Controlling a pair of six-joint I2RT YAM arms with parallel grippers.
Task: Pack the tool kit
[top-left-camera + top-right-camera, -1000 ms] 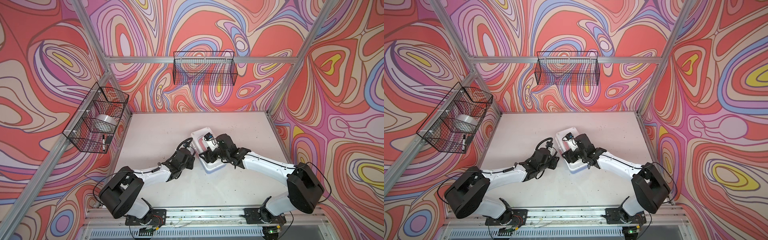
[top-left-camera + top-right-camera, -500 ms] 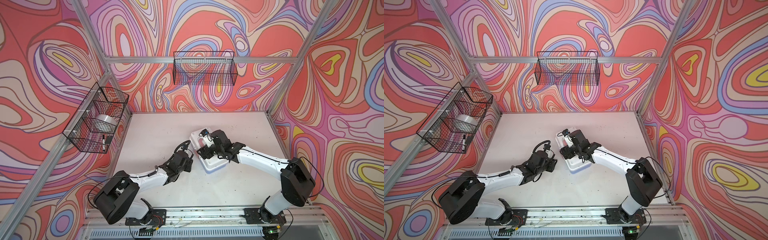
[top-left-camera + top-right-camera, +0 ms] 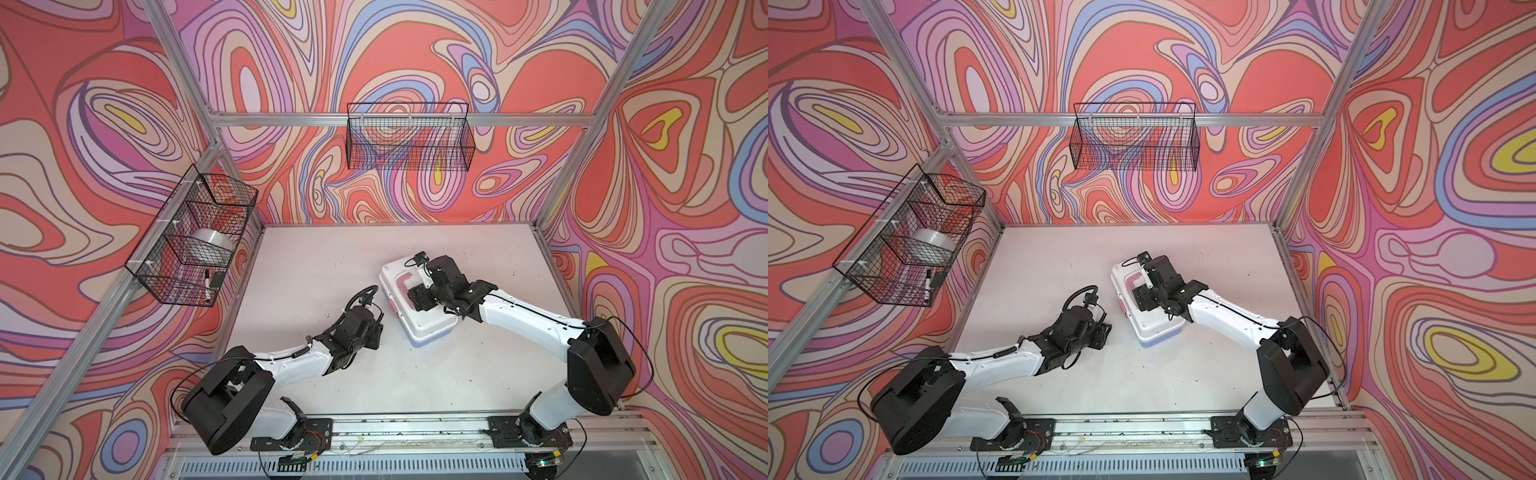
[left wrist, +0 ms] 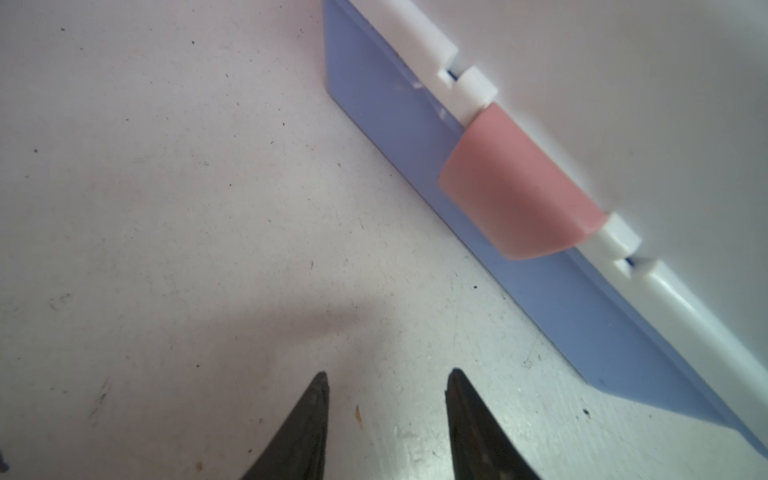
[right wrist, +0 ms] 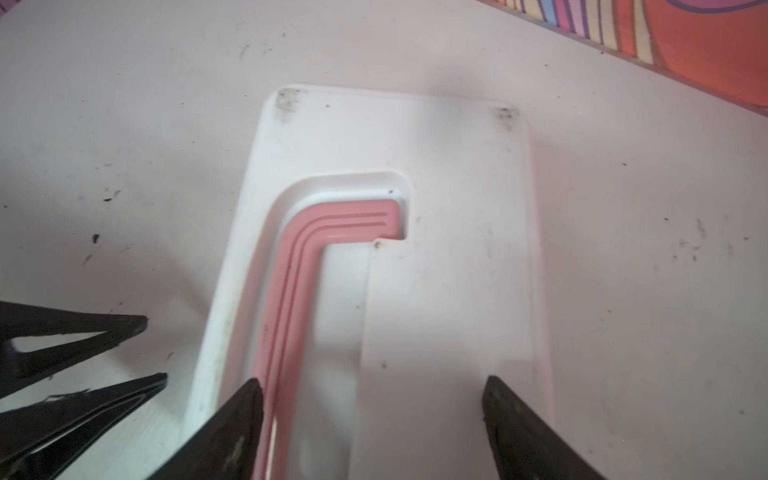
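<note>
1. left gripper (image 4: 386, 382): black fingers partly apart and holding nothing, over the white table (image 3: 316, 257), just left of the closed rectangular plastic tool kit (image 3: 428, 326), which lies askew right of centre.
2. right gripper (image 5: 372, 386): fingers spread wide above the white lid (image 5: 457, 166), one tip over the pink handle (image 5: 299, 266); contact unclear.
3. in both top views the right wrist covers much of the lid; the pink latch (image 4: 519, 187) sticks out from the light blue base (image 4: 395, 112).

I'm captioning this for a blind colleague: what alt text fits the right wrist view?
The tool kit, white lid up, has its pink handle folded flat in a recess. The right claw hovers open above it; the left claw shows beside it.
</note>
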